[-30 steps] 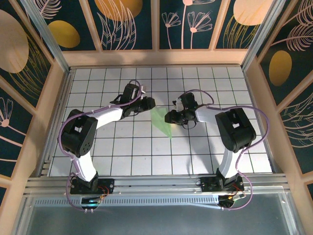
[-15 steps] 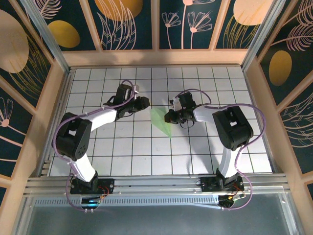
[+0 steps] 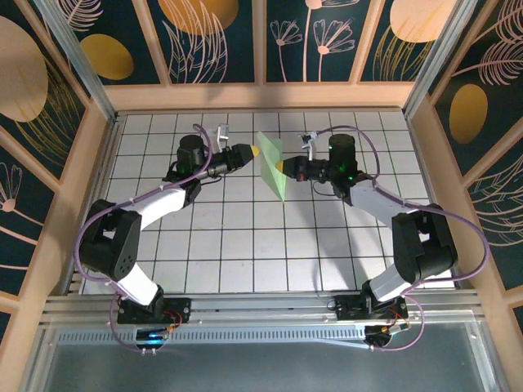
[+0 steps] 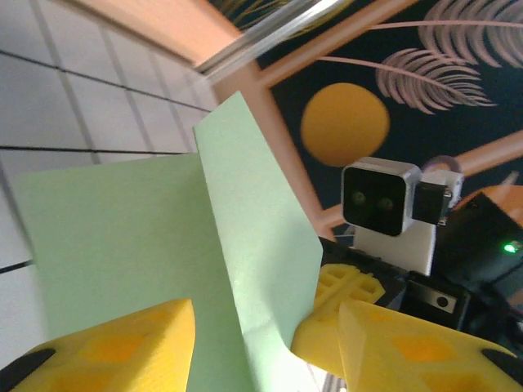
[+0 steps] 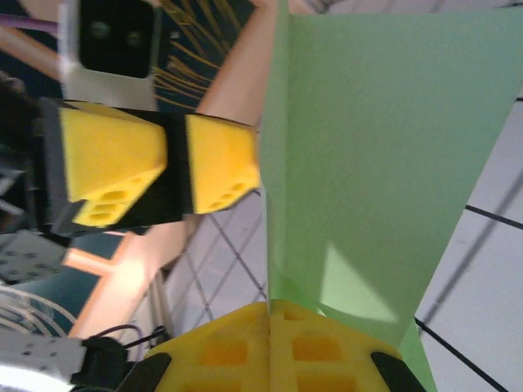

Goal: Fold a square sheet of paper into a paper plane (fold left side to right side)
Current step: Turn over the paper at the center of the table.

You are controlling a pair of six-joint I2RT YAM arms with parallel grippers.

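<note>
Toward the far edge of the white grid-tiled table, about the middle of its width, you see the thin pale-green sheet of paper. It is held up on its edge above the tiles. It is already folded, and from above it looks like a narrow triangle with the point turned toward the near edge.

Your right gripper is clenched on the right side of the sheet. In its wrist view the two yellow foam fingers press together with no gap, and the green paper rises out from between them.

Your left gripper stands just at the left of the sheet with the jaws apart. The right wrist view shows its two yellow fingers with a dark gap between them, and the nearer one comes up to the edge of the paper. Whether it really touches, you cannot tell.

In the left wrist view its own fingers sit wide apart in the two lower corners. The sheet with its creased flap stands between them, and behind it is the white camera block of the other wrist.
</note>
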